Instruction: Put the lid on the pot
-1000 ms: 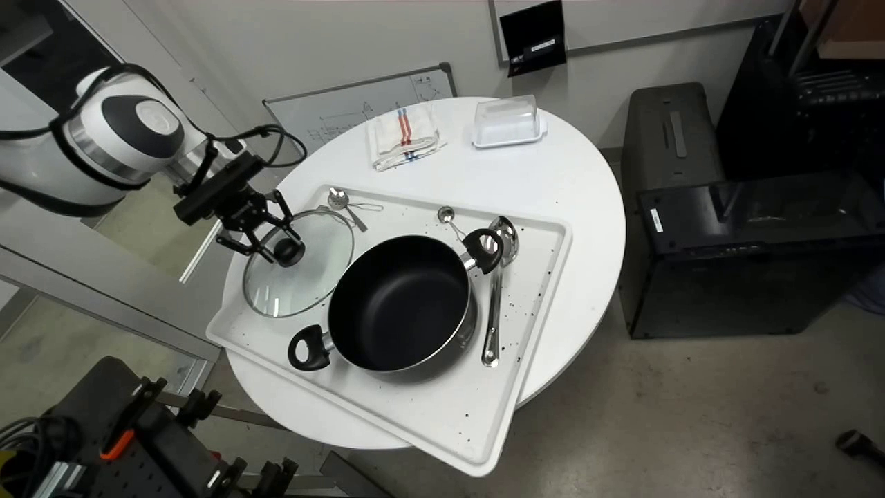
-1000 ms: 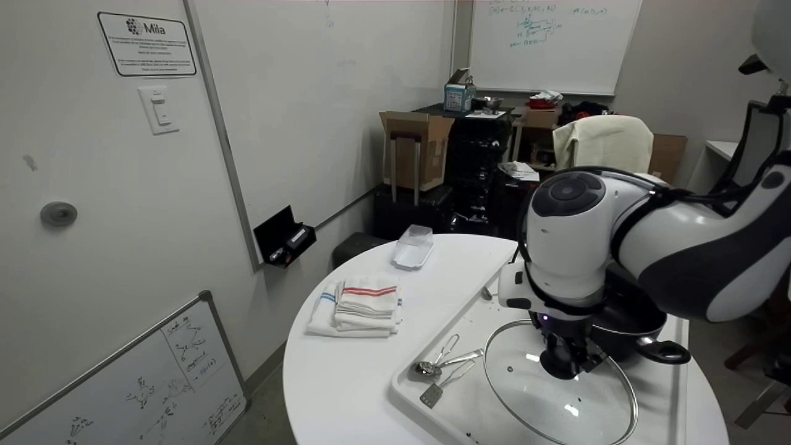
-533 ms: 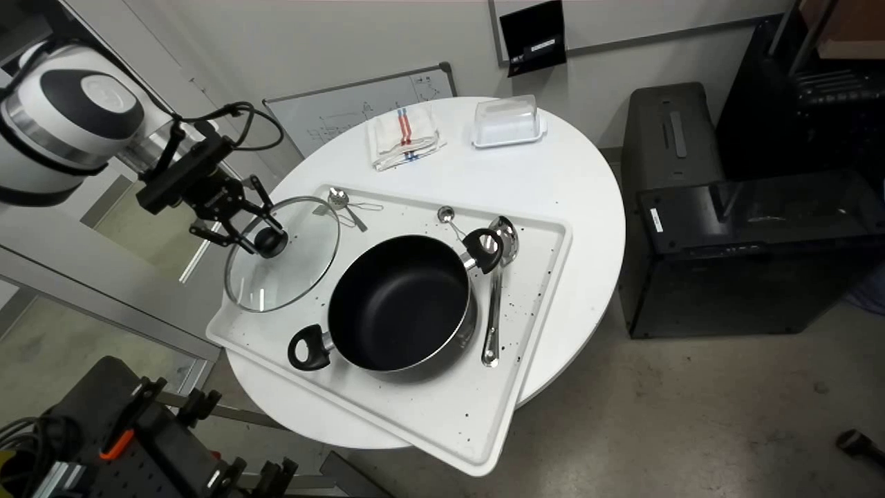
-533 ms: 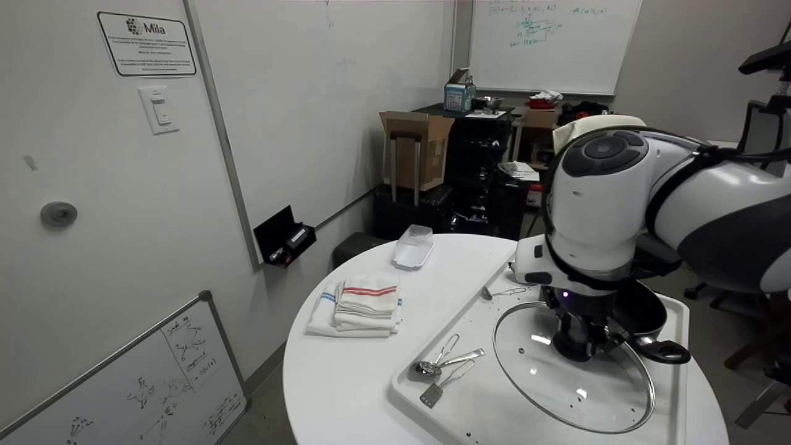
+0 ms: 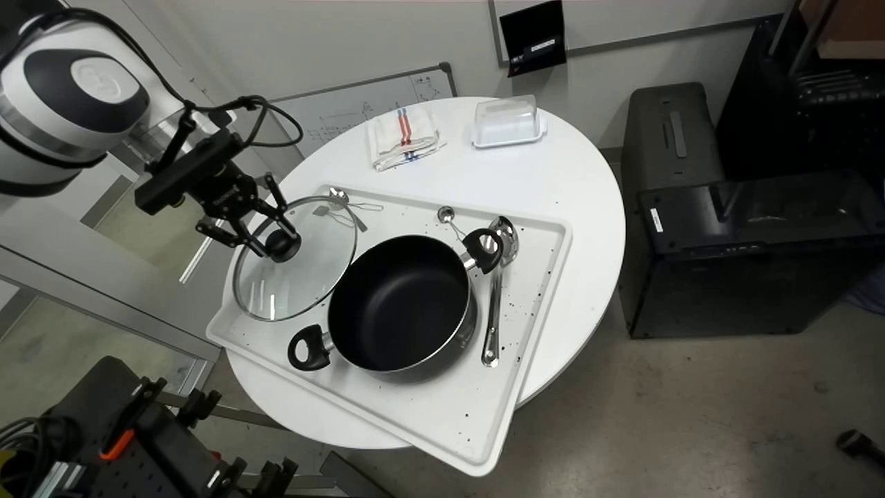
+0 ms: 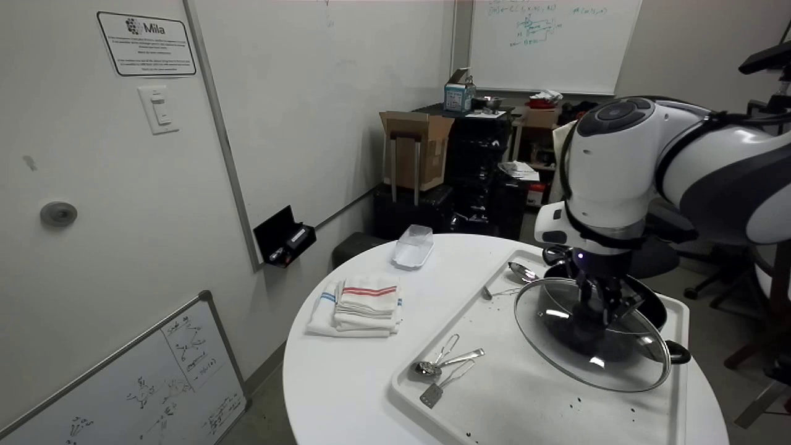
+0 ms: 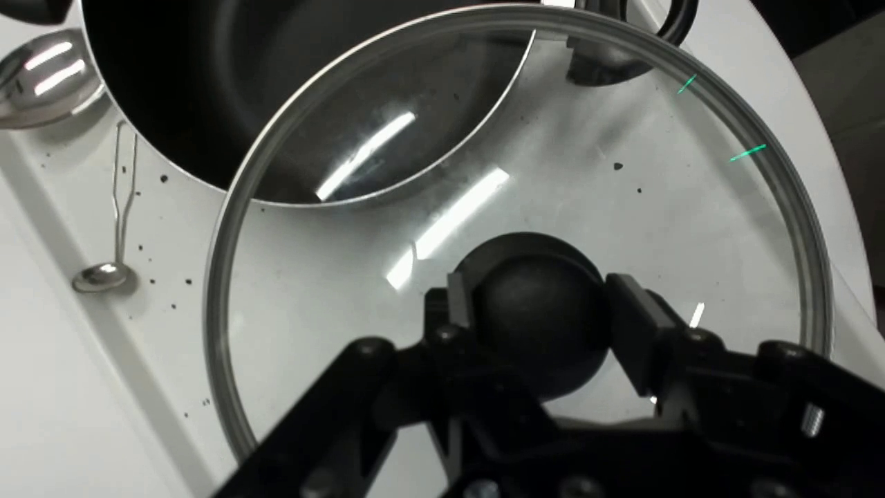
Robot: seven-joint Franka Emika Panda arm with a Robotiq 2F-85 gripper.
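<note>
Pinching the black knob from both sides, your hand holds the clear lid above the tray. In an exterior view, the lid is near the left edge of the desk, while folded cloths and a clear-topped box sit by the far edge. The pot sits on the tray, away from the desk's edges, and in the wrist view the lid covers part of it.

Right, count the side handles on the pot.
2, both in an exterior view: a lower-left handle and an upper-right handle, on opposite sides of the pot. None seems hidden.
</note>
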